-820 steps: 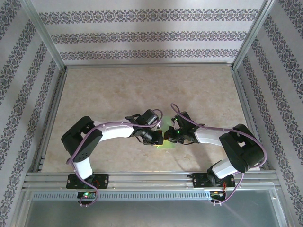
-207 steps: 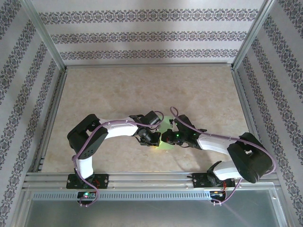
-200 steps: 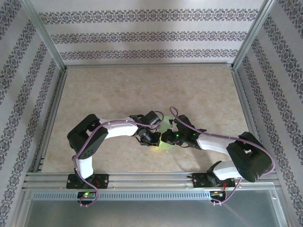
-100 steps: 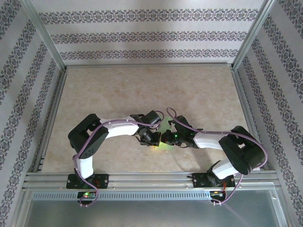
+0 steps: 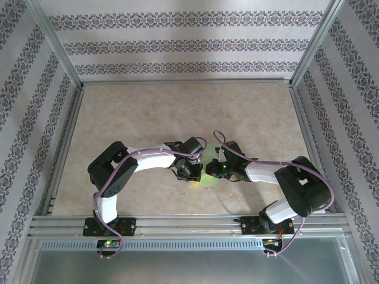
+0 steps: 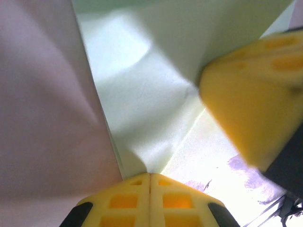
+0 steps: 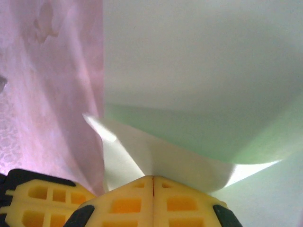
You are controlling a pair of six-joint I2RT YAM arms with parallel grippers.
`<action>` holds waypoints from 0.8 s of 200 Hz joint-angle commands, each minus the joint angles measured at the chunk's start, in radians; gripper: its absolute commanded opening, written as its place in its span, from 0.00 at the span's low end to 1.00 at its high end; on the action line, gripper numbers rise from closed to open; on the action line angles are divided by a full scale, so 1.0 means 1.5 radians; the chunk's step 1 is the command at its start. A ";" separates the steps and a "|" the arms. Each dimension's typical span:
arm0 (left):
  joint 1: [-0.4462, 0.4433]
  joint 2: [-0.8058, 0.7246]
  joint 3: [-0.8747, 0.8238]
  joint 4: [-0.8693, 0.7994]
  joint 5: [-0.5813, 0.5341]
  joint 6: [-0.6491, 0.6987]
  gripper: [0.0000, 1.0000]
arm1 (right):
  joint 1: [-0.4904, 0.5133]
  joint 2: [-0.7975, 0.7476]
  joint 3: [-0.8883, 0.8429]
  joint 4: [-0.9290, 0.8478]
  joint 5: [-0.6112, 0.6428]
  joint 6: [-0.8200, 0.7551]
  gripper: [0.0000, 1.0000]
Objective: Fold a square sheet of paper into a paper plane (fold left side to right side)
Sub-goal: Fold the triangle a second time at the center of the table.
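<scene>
where the two arms meet, the square sheet of paper (image 5: 207, 179) lies on the table (image 5: 148, 112), a little nearer than the table's middle and slightly right of it. from above, a light green patch of it peeks out between the black wrists. up close the sheet (image 6: 142, 94) is no longer flat: creased faces rise at angles, and one lit fold runs straight down into the fingertips. the left gripper (image 5: 194, 173) comes at it from the table's left half, and its yellow fingers (image 6: 123, 203) are pressed tight together, with the paper's fold pinched in the seam at the left gripper's (image 6: 150, 177) tip. the right gripper (image 5: 208, 170) reaches in from the table's right half. it (image 7: 153, 179) is clenched the same way on a pale flap of the sheet (image 7: 199, 71). the two tips sit just beside each other, and one yellow finger of the right gripper (image 6: 251, 104) looms in the left wrist's view. both arms bend back to their bases at the table's near edge. patterned walls (image 5: 177, 44) stand around the table's other three sides.
</scene>
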 commanded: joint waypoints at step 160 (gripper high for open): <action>-0.009 0.018 -0.016 -0.047 -0.021 -0.008 0.00 | -0.166 -0.101 0.041 -0.119 -0.015 -0.076 0.00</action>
